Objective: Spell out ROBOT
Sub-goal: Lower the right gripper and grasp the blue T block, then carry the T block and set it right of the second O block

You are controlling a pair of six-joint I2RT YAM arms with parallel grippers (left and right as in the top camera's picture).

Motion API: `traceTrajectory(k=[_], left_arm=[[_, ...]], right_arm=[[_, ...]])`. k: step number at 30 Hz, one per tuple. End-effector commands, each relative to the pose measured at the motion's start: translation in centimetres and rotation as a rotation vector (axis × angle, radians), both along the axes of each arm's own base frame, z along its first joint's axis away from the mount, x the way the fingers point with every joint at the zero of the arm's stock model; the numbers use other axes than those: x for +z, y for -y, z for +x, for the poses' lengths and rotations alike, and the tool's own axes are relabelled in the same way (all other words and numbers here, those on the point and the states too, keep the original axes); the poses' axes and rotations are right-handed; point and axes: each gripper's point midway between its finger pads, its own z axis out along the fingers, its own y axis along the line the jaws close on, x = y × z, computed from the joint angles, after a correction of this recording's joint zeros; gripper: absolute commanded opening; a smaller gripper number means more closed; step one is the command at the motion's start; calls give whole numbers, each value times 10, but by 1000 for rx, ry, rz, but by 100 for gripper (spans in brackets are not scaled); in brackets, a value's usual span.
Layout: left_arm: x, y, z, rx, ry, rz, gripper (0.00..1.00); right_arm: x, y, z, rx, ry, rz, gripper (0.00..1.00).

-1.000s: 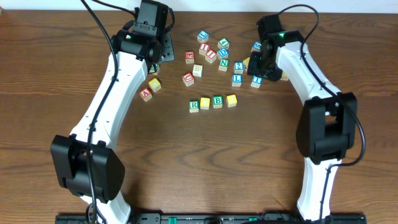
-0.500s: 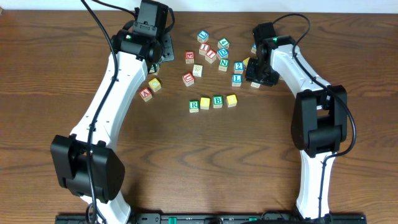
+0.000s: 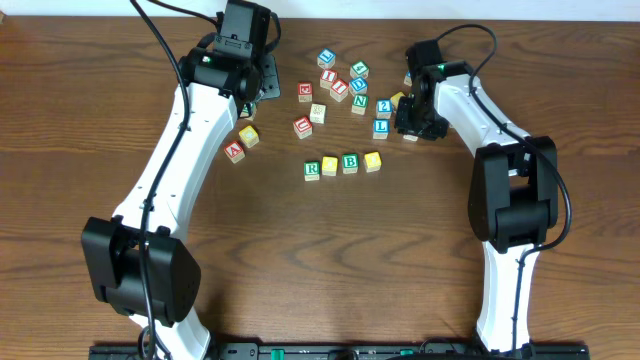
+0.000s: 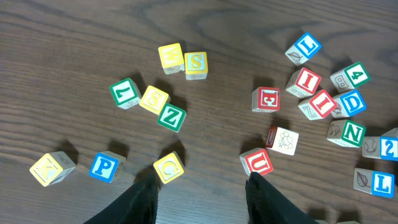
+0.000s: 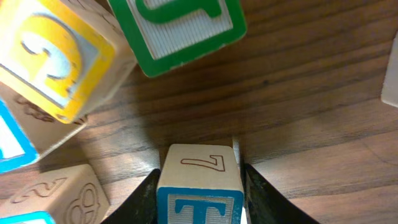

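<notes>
I find the overhead camera fixed high, looking down at a slant on the whole table. The left wrist camera faces down from mid height; its red U cube also shows overhead. The right wrist camera sits very close on the blue T cube.

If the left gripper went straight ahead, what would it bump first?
Probably the U block, just ahead of one finger of the left gripper; perhaps the C block too. Depth is unclear.
</notes>
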Motion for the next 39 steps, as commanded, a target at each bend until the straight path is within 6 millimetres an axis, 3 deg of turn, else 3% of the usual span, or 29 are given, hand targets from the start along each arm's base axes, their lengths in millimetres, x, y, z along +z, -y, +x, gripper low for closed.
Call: traceTrajectory(k=[1, 12, 20, 27, 39], left_arm=[[-7, -5, 0, 2, -14, 24, 45], [-6, -5, 2, 2, -6, 22, 46], [-4, -4, 5, 2, 7, 17, 46], [-4, -4, 5, 2, 7, 17, 46], [-4, -4, 4, 1, 6, 17, 46]], right_arm=[[-6, 9, 0, 0, -6, -24, 30], [3, 5, 1, 58, -8, -16, 23], [13, -29, -29, 194, -128, 124, 22], [5, -39, -56, 260, -205, 18, 21], [4, -45, -57, 300, -186, -61, 23]])
